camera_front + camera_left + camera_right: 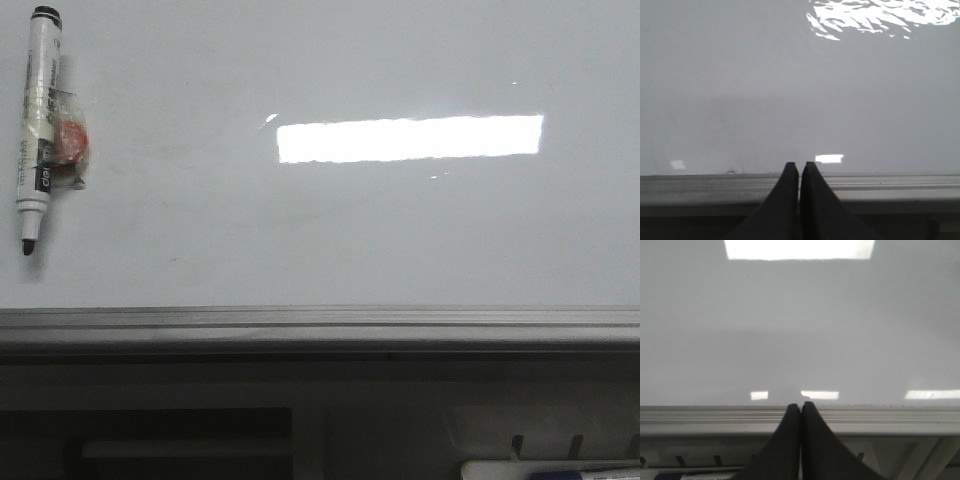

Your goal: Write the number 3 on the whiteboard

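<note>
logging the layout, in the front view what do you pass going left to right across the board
marker → small red-and-clear packet touching the marker's right side → bare whiteboard → bright light reflection → more bare board to the right edge

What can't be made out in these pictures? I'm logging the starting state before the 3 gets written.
- Marker label, front view: print too small to read.
- Red thing in clear wrap beside the marker, front view: too blurred to name.
- Second marker, front view: cut off by the bottom edge.
- Both arms, front view: out of frame; only the shut left gripper and right gripper show, in the wrist views.
</note>
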